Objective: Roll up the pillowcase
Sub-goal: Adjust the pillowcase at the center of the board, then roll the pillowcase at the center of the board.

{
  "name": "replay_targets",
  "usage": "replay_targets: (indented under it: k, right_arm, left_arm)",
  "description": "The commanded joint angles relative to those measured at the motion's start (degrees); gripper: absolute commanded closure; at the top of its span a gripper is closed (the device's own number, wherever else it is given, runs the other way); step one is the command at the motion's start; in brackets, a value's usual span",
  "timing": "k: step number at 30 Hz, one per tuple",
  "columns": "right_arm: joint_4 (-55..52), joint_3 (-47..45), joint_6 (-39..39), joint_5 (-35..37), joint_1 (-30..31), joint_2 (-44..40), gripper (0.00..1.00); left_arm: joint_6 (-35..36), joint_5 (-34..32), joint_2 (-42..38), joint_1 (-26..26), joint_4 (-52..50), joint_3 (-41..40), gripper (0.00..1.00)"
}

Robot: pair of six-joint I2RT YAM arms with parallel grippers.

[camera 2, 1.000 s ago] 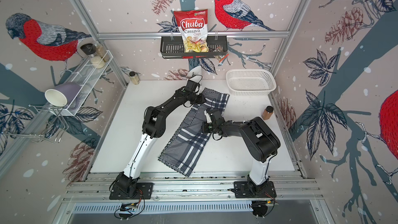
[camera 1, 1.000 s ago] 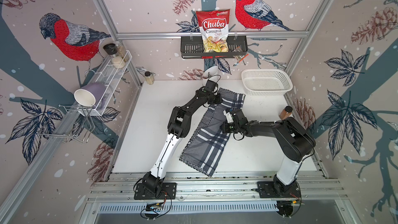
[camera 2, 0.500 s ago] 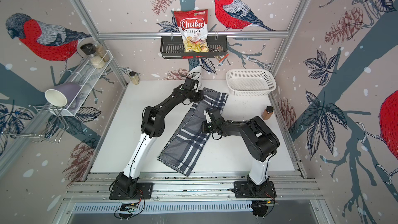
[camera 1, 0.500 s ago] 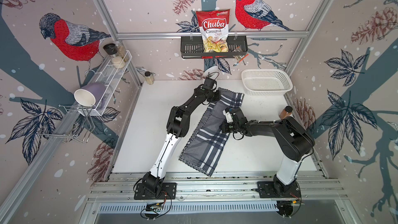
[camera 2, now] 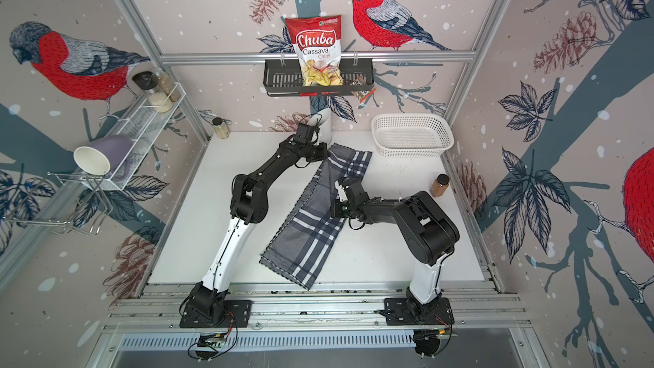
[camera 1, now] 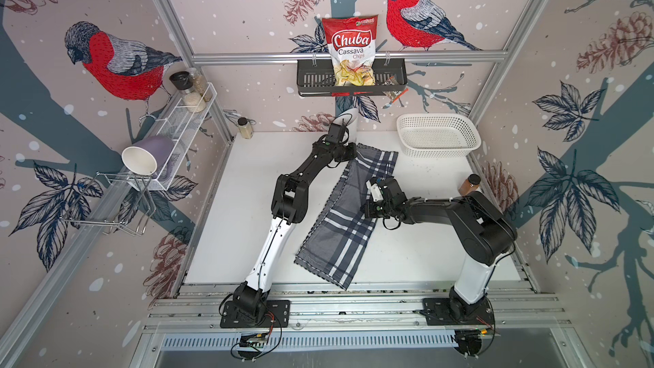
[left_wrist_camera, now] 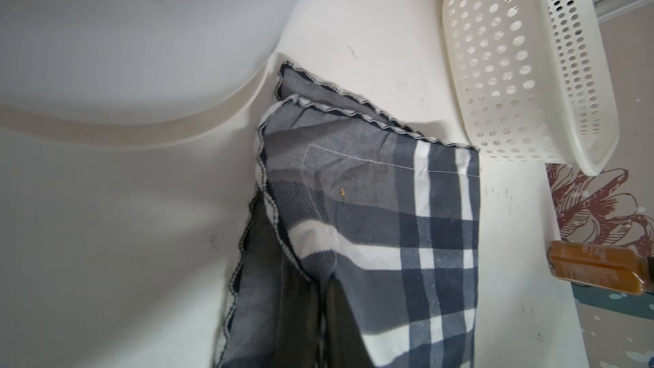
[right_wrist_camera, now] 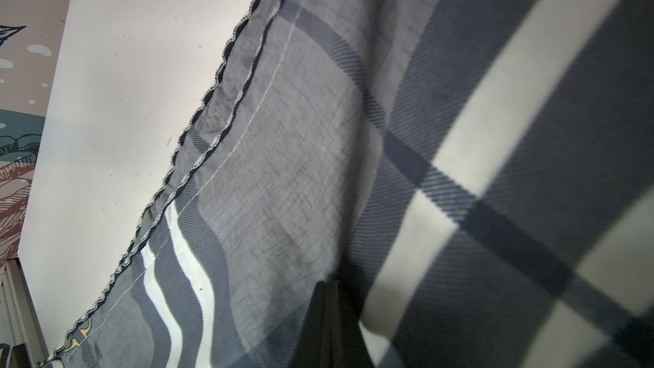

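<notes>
The grey plaid pillowcase lies diagonally across the white table, folded lengthwise into a long strip. My left gripper sits low at the strip's far left corner. In the left wrist view its dark fingers are nearly together, with a fold of the pillowcase running in between them. My right gripper is at the strip's right edge, about halfway along. In the right wrist view it is shut, and the pillowcase drapes up over its tips.
A white perforated basket stands at the back right, just past the cloth's far end. A brown spice jar stands by the right wall. A white cup stands by the back wall behind my left gripper, and a small jar at the back left.
My left gripper has shifted slightly toward the back wall at the cloth's far corner. The right arm and the rest of the cloth have barely moved.
</notes>
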Motion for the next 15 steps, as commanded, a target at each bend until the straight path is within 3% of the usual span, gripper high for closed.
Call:
replay_targets:
  k: [1,5,7,12,15]
  right_arm:
    - [-9.8,0.4,-0.7,1.2,0.5,1.4,1.0]
    - [-10.7,1.7,-1.3,0.8,0.8,2.5,1.0]
    - [-10.7,2.3,-1.8,0.3,0.8,3.0,1.0]
    - [-13.1,6.2,-3.7,1.8,0.1,5.5,0.99]
    - [-12.9,7.5,-3.7,1.6,-2.1,5.8,0.92]
  left_arm:
    - [2.0,0.6,-0.2,0.4,3.2,0.5,0.22]
    - [3.9,-2.7,-5.2,0.6,-0.3,-0.5,0.19]
    - [4.5,-5.1,-10.7,0.8,-0.8,-5.2,0.23]
    - [3.4,-7.8,-29.8,1.3,7.4,-32.0,0.23]
    - [2.2,-10.0,-41.3,1.4,12.6,-49.9,0.27]
